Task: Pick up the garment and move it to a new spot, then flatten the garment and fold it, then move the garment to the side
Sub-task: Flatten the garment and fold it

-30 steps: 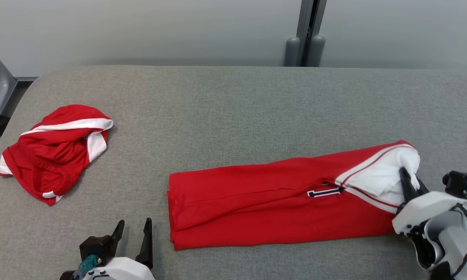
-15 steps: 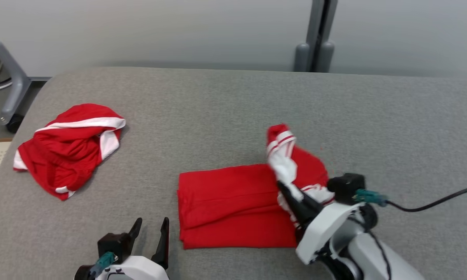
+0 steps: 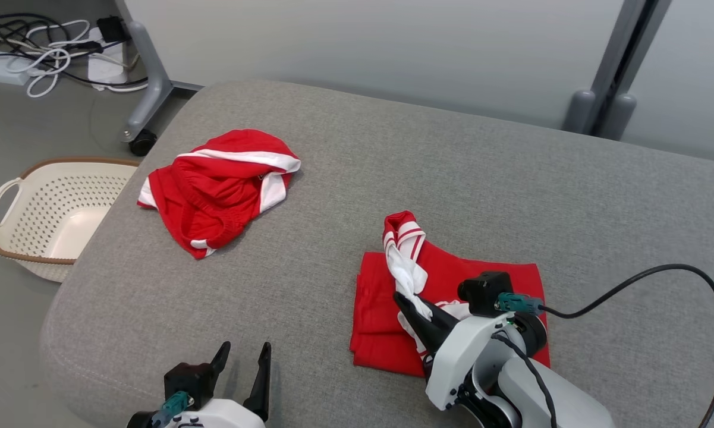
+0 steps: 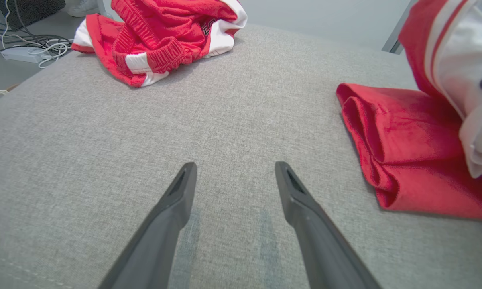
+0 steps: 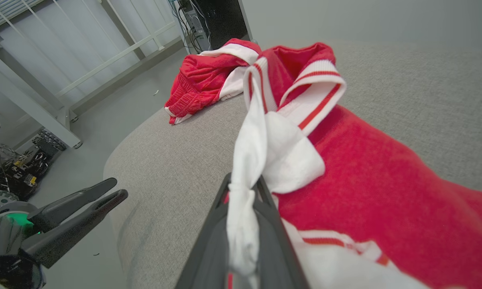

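Note:
The garment (image 3: pixel 380 297) is red with a white striped end and lies folded on the grey padded table (image 3: pixel 452 178). My right gripper (image 3: pixel 401 297) is shut on a twisted bunch of the white striped end, holding it raised over the folded red part. The right wrist view shows the white cloth pinched between the right gripper (image 5: pixel 243 184) fingers, with the red garment (image 5: pixel 365 180) beyond. My left gripper (image 3: pixel 244 348) stands open and empty near the table's front edge, left of the garment. In the left wrist view, the left gripper (image 4: pixel 234 166) hovers over bare fabric, and the garment (image 4: pixel 385 152) lies to the right.
A second red and white garment (image 3: pixel 214 190) lies crumpled at the table's back left. A cream perforated basket (image 3: pixel 41 208) sits on the floor off the table's left edge. Loose cables (image 3: pixel 47 53) and a wheeled leg lie beyond. A black cable (image 3: pixel 660 273) trails from my right wrist.
My right gripper has carried the white striped end leftward over the red part, so the garment now lies about half as long. The camera has swung left, bringing the basket into view.

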Motion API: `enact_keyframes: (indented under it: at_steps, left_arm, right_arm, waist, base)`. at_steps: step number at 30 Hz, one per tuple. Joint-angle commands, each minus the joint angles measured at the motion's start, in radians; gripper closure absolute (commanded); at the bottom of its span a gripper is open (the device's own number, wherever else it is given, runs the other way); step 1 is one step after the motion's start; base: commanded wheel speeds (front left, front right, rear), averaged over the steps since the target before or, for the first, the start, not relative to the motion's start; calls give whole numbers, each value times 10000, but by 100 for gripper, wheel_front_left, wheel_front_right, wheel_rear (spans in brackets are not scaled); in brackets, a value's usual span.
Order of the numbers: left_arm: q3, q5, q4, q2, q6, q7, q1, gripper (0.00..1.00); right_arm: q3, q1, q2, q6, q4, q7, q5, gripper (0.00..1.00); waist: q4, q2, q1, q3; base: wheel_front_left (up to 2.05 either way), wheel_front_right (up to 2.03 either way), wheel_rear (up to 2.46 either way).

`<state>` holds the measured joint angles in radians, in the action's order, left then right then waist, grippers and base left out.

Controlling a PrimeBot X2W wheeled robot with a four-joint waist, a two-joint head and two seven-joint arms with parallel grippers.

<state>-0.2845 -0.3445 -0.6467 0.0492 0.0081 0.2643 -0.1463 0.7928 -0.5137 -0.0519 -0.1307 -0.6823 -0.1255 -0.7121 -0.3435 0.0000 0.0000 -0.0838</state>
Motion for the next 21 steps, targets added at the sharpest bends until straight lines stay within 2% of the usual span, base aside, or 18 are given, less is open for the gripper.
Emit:
enact_keyframes:
  at_steps: [1,2,3,8,10,13,20,21]
  left_arm:
    - [43,-16,36,31,30,-2,100,0]
    - [76,32,38,33,16,-2,130,0]
    - [107,64,51,30,10,-2,137,0]
    - [338,150,236,31,84,-2,198,0]
    - [476,204,389,34,102,-2,174,0]
    - [696,301,677,34,140,-1,112,0]
    - [1289,636,1243,37,169,-1,113,0]
    - [1289,636,1243,37,169,-1,113,0]
  right_arm:
    - [47,-145,-29,0,-210,-209,24,100]
    - [48,-173,-25,0,-368,-326,-95,70]
    - [104,-223,-15,0,-415,-477,-202,0]
    - [-90,-443,-48,2,-713,-1126,-574,0]
    - [-453,-569,-38,2,-925,-1306,-317,0]
    - [-1411,-650,-200,2,-1134,-1417,311,0]
    - [-4691,585,-528,0,3,-1402,2698,0]
    - [-4691,585,-528,0,3,-1402,2698,0]
  waist:
    - [-226,0,0,45]
    - [-239,0,0,55]
    - [-234,0,0,58]
    - [151,0,0,92]
    - [431,0,0,98]
    - [897,0,0,72]
    - [1825,0,0,56]
    - [1825,0,0,56]
  base:
    - [0,0,0]
    - [0,0,0]
    - [0,0,0]
    - [0,0,0]
    - [0,0,0]
    - [0,0,0]
    - [0,0,0]
    - [0,0,0]
